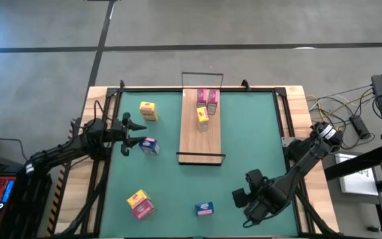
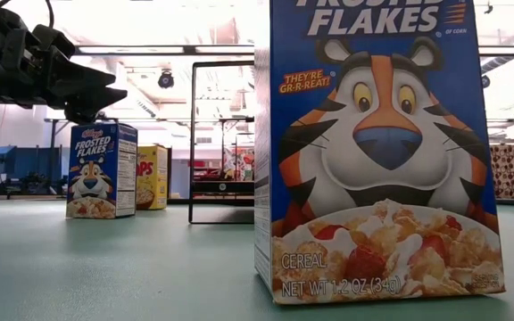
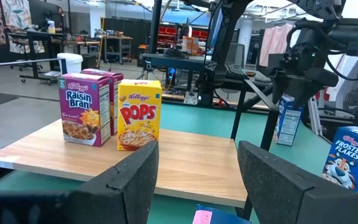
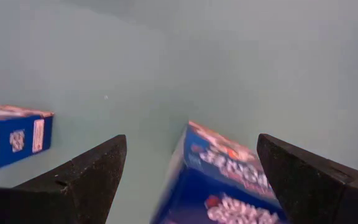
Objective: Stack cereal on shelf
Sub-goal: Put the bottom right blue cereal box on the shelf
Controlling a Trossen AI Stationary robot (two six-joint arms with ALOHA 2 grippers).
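Green worktop (image 1: 244, 146) carries scattered cereal boxes; three stand on the shelf (image 1: 201, 143). Right gripper (image 4: 188, 171), fingers wide, hovers over a blue box (image 4: 222, 180) (light, crushable card): pinch its broad faces gently. Left gripper (image 1: 134, 133) waits part-open, empty.

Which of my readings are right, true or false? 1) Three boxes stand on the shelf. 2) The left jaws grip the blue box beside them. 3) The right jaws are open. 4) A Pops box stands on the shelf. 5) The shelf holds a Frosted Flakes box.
1) True: two Raisin Bran boxes and a Pops box stand on the shelf.
2) False: the left gripper holds nothing; the Frosted Flakes box stands just beside it.
3) True: the right gripper is open, empty, with a blue box between its jaws.
4) True.
5) False: the Frosted Flakes boxes stand on the green table.
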